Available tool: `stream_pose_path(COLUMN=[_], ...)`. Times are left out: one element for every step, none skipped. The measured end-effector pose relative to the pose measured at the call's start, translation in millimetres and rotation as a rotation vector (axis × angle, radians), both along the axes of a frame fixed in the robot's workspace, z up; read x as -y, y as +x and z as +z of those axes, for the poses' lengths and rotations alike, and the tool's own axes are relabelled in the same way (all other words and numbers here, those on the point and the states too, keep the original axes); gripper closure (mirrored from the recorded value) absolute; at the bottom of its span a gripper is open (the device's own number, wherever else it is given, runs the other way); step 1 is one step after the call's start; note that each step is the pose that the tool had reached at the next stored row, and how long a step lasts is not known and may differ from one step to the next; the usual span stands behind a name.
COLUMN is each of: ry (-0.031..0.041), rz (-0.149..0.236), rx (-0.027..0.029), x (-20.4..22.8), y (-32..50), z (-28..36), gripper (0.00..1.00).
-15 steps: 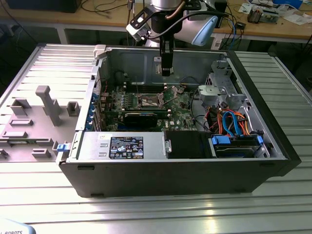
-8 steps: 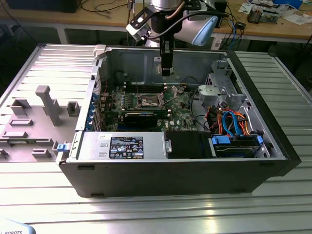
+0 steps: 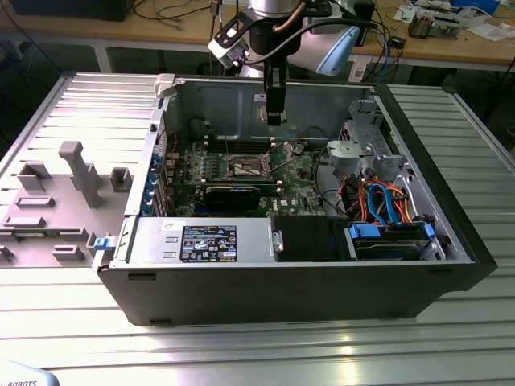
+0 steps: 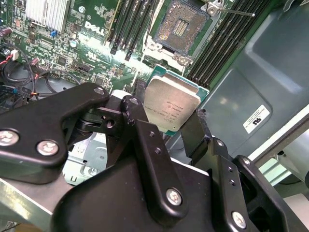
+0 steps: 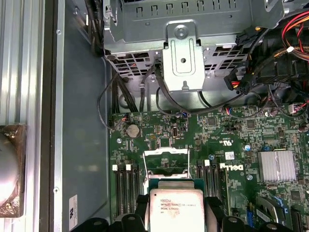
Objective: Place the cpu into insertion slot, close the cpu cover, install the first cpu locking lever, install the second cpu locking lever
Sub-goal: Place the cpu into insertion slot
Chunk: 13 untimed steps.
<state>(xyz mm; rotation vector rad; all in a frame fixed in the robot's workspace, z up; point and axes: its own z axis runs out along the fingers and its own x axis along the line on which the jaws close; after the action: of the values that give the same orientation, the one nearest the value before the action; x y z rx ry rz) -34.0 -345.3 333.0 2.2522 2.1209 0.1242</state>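
The gripper [image 4: 166,122] is clamped on the cpu [image 4: 171,104]. Its 2 black fingers [image 4: 136,113] press opposite edges of the chip, so the silver-grey top faces the camera in the second wrist view. In the first wrist view the cpu [image 5: 176,212] is cut off by the picture's edge, and the gripper [image 5: 177,204] appears as 2 dark finger ends, 1 on either side of it. The chip hangs in the air above the green motherboard [image 3: 298,183] without touching it.

The insertion slot [image 4: 179,26] lies open, its dark pin field bare inside a shiny rim, with long memory slots [image 4: 133,24] on both sides. In the first wrist view the held chip hides the socket (the cpu cover [image 5: 166,152], a thin silver frame, stands raised on its hinge just beyond the chip). A thin locking lever [image 4: 234,11] sticks out from 1 corner of the socket. Its far end ends over the memory slots, and I cannot tell whether it is the 1st or the 2nd lever.

In the exterior view the gripper [image 3: 276,119] hangs inside the open computer case [image 3: 322,281], above the board and a little toward the exterior view's right of the insertion slot [image 3: 247,167]. The chip is too small to pick out there, and the arm's upper part is cropped. The case stands on a slatted metal table [image 3: 241,346], with a grey fixture tray [image 3: 48,217] at the exterior view's left.
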Motion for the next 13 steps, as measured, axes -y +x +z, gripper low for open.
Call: stream_pose_path(ry=[0.0001, 0.0001, 0.0001, 0.0, 0.0001, 0.0001, 0.0001, 0.0001, 0.0, -0.001, -0.0013, -0.0013, -0.0011], rz=[0.0, 0.0, 0.0, 0.001, 0.001, 0.002, 0.003, 0.003, 0.003, 0.003, 0.003, 0.003, 0.003], rx=[0.0001, 0.0, 0.0001, 0.0, 0.0001, 0.0, 0.0001, 0.0001, 0.0, -0.0001, -0.0001, -0.0001, 0.0], x=[0.0, 0.0, 0.1, 0.0, 0.0, 0.0, 0.0, 0.0, 0.0, -0.2, -0.2, -0.2, -0.2], y=[0.0, -0.5, -1.6, -2.3, -3.0, -3.7, -4.1, -4.3, -4.4, -4.4, -4.5, -4.5, -4.5], z=[0.0, -0.2, -1.3, -2.2, -3.5, -5.8, -7.3, -9.2, -11.6, -12.7, -12.8, -12.9, -13.0], gripper=[0.46, 0.46, 0.46, 0.46, 0.46, 0.46, 0.46, 0.46, 0.46, 0.46, 0.46, 0.46, 0.46])
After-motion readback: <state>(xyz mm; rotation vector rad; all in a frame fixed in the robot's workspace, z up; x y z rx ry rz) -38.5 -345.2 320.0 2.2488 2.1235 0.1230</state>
